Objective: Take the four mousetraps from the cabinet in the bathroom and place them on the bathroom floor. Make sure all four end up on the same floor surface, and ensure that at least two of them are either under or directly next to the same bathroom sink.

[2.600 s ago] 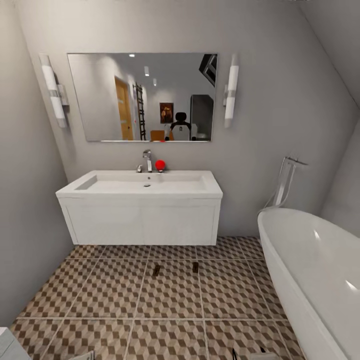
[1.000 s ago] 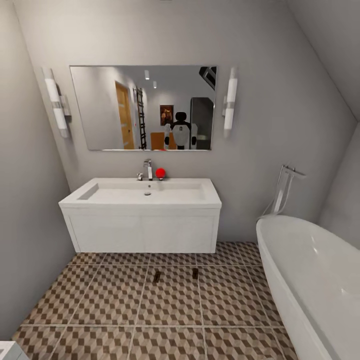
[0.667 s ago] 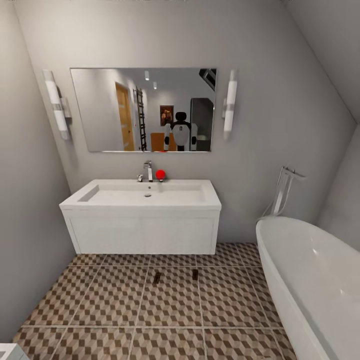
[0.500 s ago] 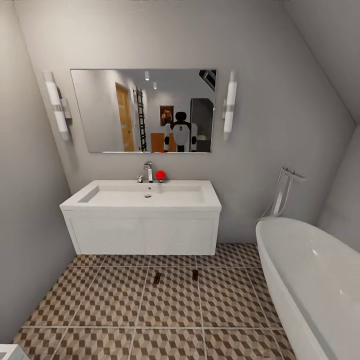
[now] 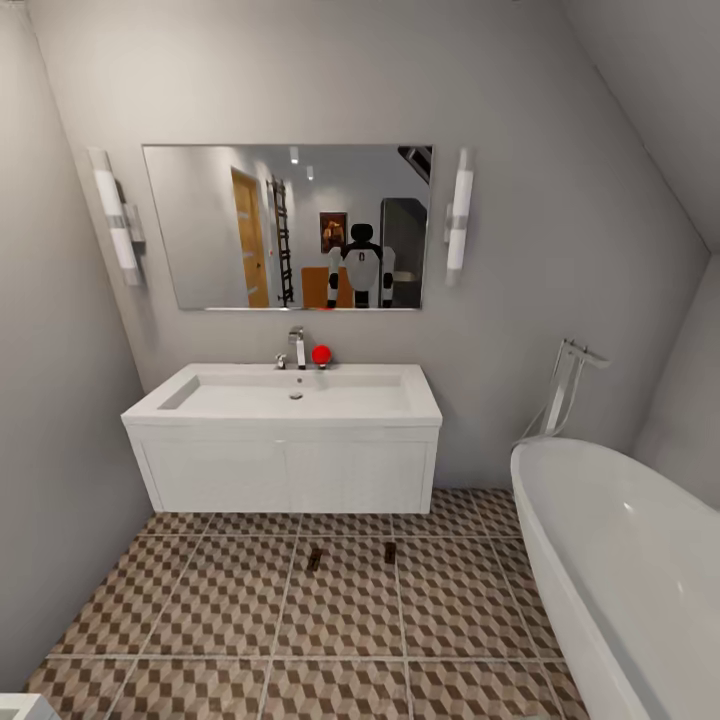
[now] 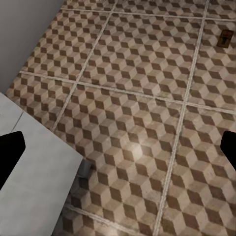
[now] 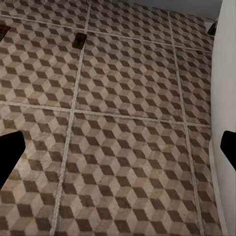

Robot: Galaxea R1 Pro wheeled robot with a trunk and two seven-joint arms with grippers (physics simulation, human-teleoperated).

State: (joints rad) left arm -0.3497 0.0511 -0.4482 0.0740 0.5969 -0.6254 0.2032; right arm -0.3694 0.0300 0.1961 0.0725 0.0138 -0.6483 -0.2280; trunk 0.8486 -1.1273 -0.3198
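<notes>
**Two mousetraps on the tiles before the sink**

Two mousetraps (image 5: 314,560) (image 5: 390,551) lie on the bathroom floor (image 5: 340,610), just in front of the bathroom sink (image 5: 285,395). Left claw (image 6: 118,152) and right claw (image 7: 118,152) hang spread and empty above the tiles.
</notes>
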